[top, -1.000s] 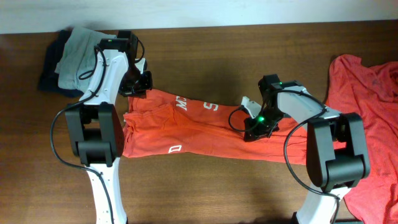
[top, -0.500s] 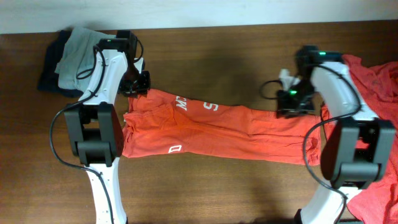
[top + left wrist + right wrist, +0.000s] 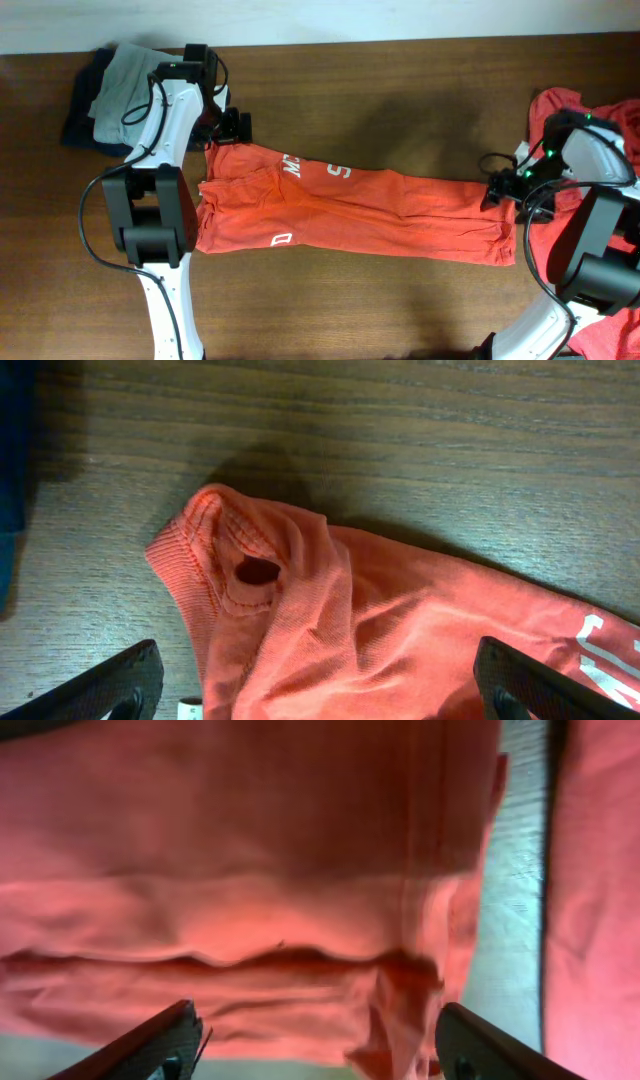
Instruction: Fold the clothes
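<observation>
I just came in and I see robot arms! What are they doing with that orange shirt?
Two robot arms are folding clothes. An orange-red T-shirt lies stretched long and narrow on the table. The left gripper is at its collar end and the right gripper at the other end, both open, so neither holds it. More red clothes lie by the right arm, and a grey and dark pile by the left.

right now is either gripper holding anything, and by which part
Nothing is held. The left gripper is open at one end of the T-shirt, the right gripper open over the other.
</observation>
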